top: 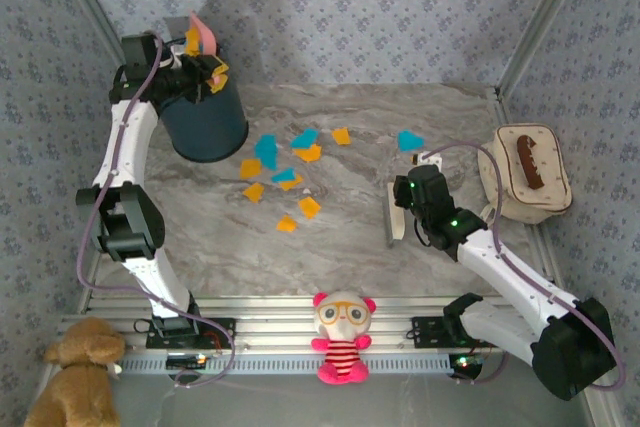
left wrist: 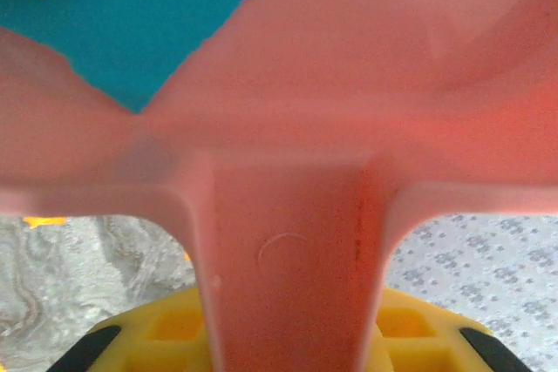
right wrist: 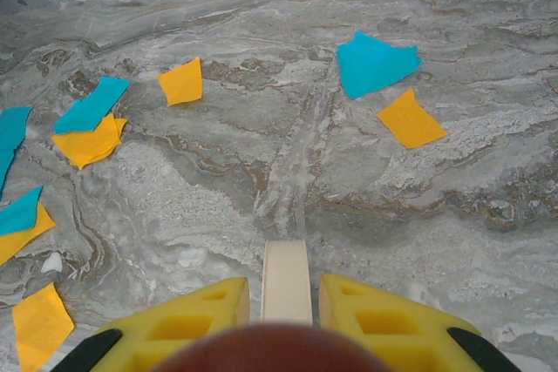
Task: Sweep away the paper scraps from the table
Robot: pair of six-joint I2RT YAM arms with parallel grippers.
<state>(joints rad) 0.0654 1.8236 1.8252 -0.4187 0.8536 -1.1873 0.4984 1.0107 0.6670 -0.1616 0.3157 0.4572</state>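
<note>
Marble table [top: 350,237]; right gripper [right wrist: 284,285] clamps cream handle [right wrist: 286,259].

You have orange and cyan scraps [top: 265,150] lying flat, scattered loosely across the middle of the marbled table [top: 340,247]. One cyan piece [top: 409,139] lies apart, further right.

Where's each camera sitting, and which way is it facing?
Top: fixed above and behind, looking down at the table, left arm, right arm, a dark bin and the paper scraps.
Left wrist: on the left arm, facing along its yellow left claw, shut on the pink dustpan.
Right wrist: on the right arm, looking forward and down across the table, right claw shut on a cream handle.
Shared: top and right wrist both show scraps lying on the table.
</note>
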